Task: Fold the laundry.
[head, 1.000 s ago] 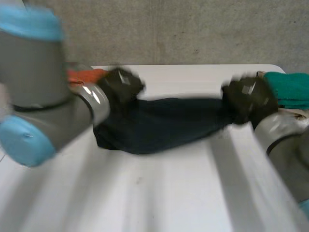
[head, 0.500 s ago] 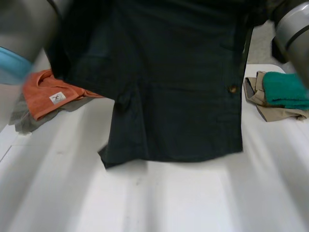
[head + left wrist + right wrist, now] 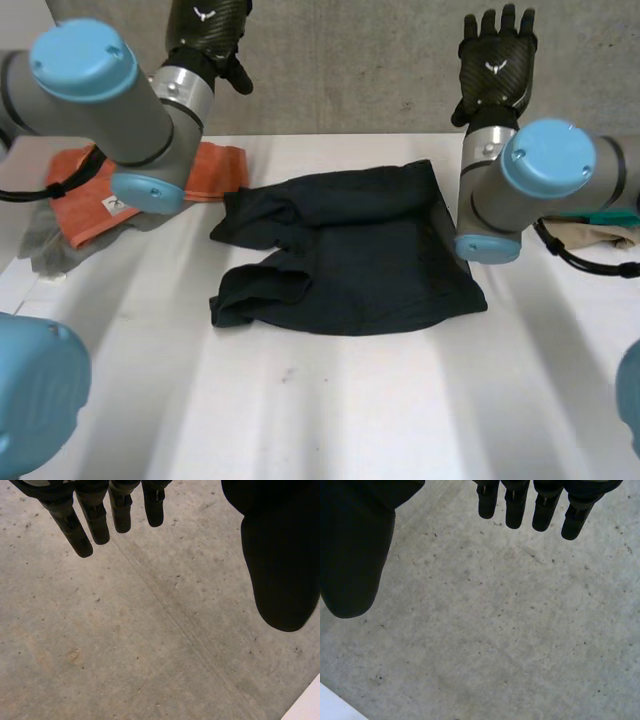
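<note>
A dark navy garment (image 3: 345, 260) lies mostly spread out on the white table (image 3: 330, 410), its left side bunched into folds. My left hand (image 3: 207, 28) is raised high above the table's far left, fingers (image 3: 92, 517) straight and apart from the thumb (image 3: 280, 555), holding nothing. My right hand (image 3: 494, 62) is up over the far right edge, fingers (image 3: 540, 505) spread and thumb (image 3: 355, 545) wide, also empty. Both palms face the concrete floor (image 3: 350, 70).
An orange garment (image 3: 95, 195) lies on a grey one (image 3: 50, 240) at the table's far left. A green cloth (image 3: 615, 215) on a beige one (image 3: 595, 235) sits at the right edge behind my right arm.
Half a second ago both hands held the dark garment up, spread out. They have let go, it has dropped mostly spread out on the table, and both hands are raised open.
</note>
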Motion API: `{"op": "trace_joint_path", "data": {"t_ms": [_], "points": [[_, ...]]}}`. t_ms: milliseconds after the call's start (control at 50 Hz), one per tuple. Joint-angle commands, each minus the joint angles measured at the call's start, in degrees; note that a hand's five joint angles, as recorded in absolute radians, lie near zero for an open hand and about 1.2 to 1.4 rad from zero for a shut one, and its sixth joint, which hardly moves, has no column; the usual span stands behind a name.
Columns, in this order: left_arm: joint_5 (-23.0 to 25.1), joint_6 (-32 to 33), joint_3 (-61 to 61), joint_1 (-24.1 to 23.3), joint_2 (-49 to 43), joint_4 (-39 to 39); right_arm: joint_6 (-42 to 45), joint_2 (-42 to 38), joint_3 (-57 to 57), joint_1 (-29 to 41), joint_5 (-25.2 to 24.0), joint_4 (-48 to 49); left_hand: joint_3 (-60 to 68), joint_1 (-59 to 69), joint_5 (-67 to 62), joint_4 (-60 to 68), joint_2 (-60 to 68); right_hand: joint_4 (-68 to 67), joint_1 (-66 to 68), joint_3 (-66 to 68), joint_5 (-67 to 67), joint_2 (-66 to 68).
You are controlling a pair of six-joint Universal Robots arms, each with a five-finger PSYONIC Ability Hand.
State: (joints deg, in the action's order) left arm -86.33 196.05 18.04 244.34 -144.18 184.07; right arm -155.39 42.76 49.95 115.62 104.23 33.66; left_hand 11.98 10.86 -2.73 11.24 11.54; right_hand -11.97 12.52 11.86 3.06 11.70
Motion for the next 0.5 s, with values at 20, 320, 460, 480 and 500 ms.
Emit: {"op": "trace_joint_path", "data": {"t_ms": [20,320,460,480,500], "points": [[-0.25,3.37,16.82,-0.27,13.21,-4.25,-3.17,10.4,4.01,-0.75,-5.08,-16.68,-1.98,-0.86,2.73,-1.24,-1.54,1.97,-2.52,-1.86,-3.06,-1.7],[5.9,5.93,60.87,-4.93,35.98,-19.01,-0.62,22.72,23.69,-8.3,-21.16,-50.18,22.09,23.21,-21.34,22.83,22.54,-9.45,8.91,9.56,8.36,9.72],[6.18,4.7,71.51,-5.72,34.5,-19.11,2.19,22.54,35.55,-11.03,-29.15,-45.64,38.94,40.06,-38.18,39.67,39.38,-34.99,34.44,35.1,33.9,35.26],[6.0,4.69,71.86,-5.63,33.88,-18.67,2.45,22.45,36.61,-11.21,-30.13,-44.66,38.94,40.06,-38.19,39.68,39.38,-37.54,36.99,37.65,36.44,37.81],[5.91,4.61,72.22,-5.46,33.27,-18.32,2.8,22.45,37.58,-11.38,-31.09,-43.69,38.94,40.06,-38.19,39.68,39.38,-40.06,39.51,40.17,38.97,40.33]]}}
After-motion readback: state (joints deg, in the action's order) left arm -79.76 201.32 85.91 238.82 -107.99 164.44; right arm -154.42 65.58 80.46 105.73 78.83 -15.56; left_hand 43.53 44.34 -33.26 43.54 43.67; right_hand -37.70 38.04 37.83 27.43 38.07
